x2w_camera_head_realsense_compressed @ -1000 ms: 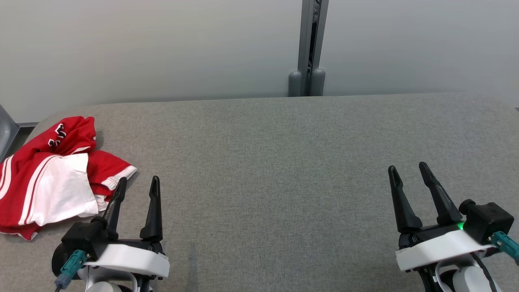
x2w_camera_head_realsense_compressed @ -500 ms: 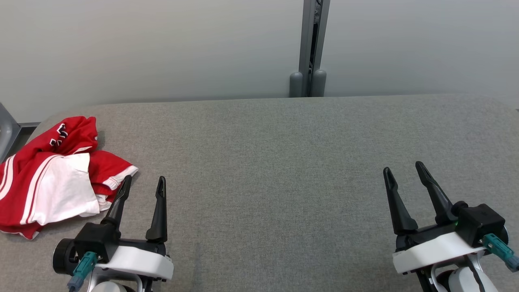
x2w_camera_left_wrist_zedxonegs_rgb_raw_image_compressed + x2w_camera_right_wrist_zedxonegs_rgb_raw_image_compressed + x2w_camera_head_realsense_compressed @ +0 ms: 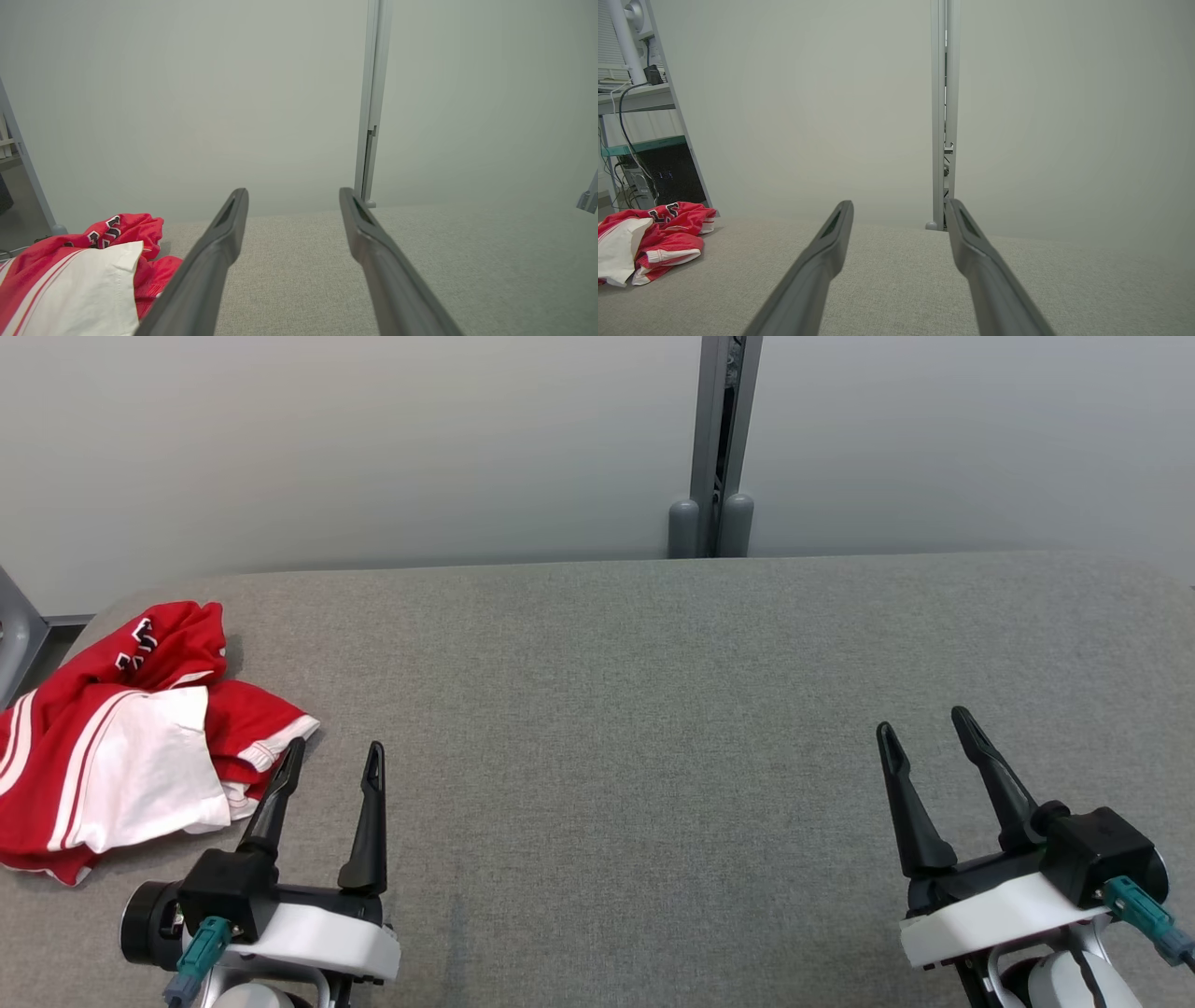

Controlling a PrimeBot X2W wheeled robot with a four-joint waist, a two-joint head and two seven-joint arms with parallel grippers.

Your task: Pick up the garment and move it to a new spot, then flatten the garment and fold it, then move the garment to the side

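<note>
**Garment** (image 3: 131, 737): red cloth with a white panel, white stripes and black-and-white lettering on its far fold. It lies crumpled in a loose heap, not flattened or folded. It is at 9 o'clock on the surface and reaches that side's edge.

**Left tool** (image 3: 336, 745): at 7 o'clock in the head view. Its two dark fingers (image 3: 367, 821) are spread wide and point toward 12 o'clock, with nothing between them. The outer fingertip is well higher than the garment's near hem, which lies at the tool's 10 o'clock. It does not touch the cloth.

**Right tool** (image 3: 920, 720): at 5 o'clock in the head view. The fingers are spread wide and lean slightly toward 11 o'clock, and they are empty. It is well apart from the garment, over bare cloth cover.

**Surface** (image 3: 653, 709): grey woven cover with rounded far corners.

**Wall** (image 3: 373, 448): pale plain panels along the far edge of the surface.

**Post** (image 3: 720, 439): grey and upright, at 12 o'clock between the wall panels. It has two rounded feet at its base.

**Shelf** (image 3: 640, 98): at 10 o'clock in the right wrist view, beyond the garment. It carries cables, and there is a dark box below it.
</note>
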